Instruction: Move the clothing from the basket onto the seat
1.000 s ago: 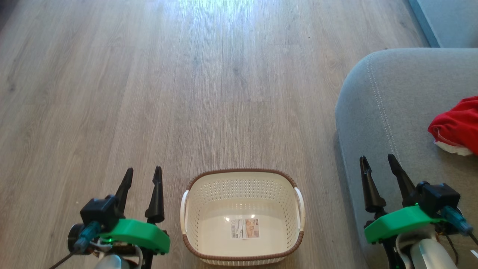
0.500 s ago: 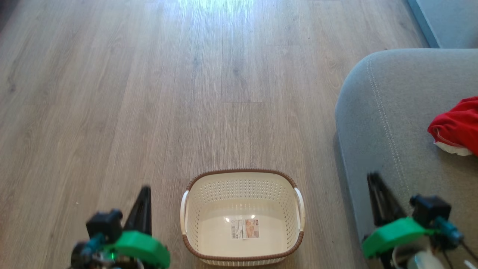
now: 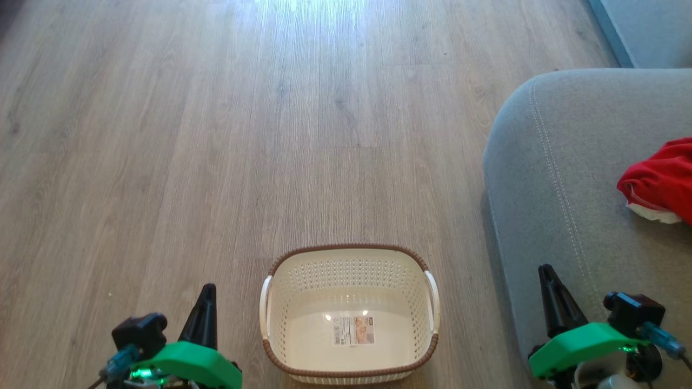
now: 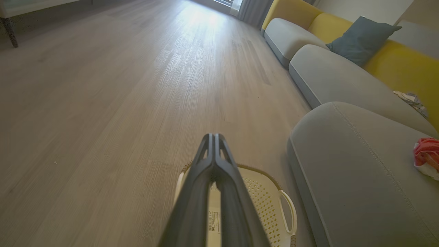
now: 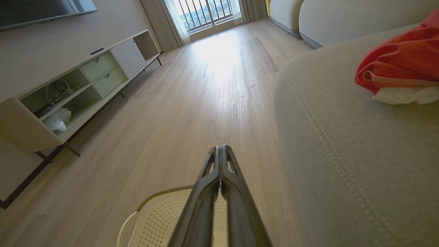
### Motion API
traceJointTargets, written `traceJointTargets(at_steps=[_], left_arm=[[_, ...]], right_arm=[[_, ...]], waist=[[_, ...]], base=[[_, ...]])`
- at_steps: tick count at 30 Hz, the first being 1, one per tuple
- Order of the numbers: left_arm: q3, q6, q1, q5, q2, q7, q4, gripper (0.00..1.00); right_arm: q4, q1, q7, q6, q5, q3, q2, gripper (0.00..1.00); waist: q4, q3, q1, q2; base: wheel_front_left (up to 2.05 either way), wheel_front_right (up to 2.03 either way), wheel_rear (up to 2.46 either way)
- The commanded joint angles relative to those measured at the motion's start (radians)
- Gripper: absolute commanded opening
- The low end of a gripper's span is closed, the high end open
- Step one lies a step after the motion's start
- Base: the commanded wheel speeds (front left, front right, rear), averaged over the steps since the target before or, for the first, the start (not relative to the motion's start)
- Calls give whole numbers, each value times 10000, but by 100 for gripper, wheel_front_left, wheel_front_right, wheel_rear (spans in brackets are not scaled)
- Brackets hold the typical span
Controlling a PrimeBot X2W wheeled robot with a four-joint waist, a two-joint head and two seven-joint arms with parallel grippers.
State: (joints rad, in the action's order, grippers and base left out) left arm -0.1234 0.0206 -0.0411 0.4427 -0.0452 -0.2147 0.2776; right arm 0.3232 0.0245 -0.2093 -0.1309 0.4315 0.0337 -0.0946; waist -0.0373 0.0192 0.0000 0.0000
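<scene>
The cream basket [image 3: 350, 259] with a brown braided rim stands on the wood floor between my arms, holding nothing but its paper label [image 3: 354, 330]. Red clothing [image 3: 659, 181] with white trim lies on the grey seat [image 3: 557, 162] at the right edge. My left gripper [image 3: 206, 292] is shut and holds nothing, low at the left of the basket. My right gripper [image 3: 546, 273] is shut too, over the seat's front edge. The left wrist view shows the shut fingers [image 4: 214, 137] above the basket [image 4: 271, 202]. In the right wrist view the clothing [image 5: 398, 65] rests on the seat [image 5: 343, 137].
A low TV cabinet [image 5: 68, 89] with open shelves lines the left wall. More grey and yellow sofa sections [image 4: 329, 72] with a blue-grey cushion [image 4: 363, 39] run along the right. Bare wood floor [image 3: 270, 135] stretches ahead.
Both grippers have gone from open to shut on nothing and drawn back toward the bottom of the head view. Basket and clothing have stayed put.
</scene>
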Motion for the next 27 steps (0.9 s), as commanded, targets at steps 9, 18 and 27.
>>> traceJointTargets(at_steps=[9,18,27], left_arm=[[348,-140,570,1029,-14,282,-315,0],[527,-261,651,1966,-17,546,-316,0],[706,-383,732,2907,-21,811,-316,0]], right_arm=[[-411,-551,268,0,1056,-193,47,0],[-444,-619,529,0,2001,-307,81,0],[-477,-688,792,1,2948,-421,117,0]], waist=[[29,-17,0,0],[59,-36,0,0],[90,-54,0,0]], base=[[0,0,0],[0,0,0],[0,0,0]])
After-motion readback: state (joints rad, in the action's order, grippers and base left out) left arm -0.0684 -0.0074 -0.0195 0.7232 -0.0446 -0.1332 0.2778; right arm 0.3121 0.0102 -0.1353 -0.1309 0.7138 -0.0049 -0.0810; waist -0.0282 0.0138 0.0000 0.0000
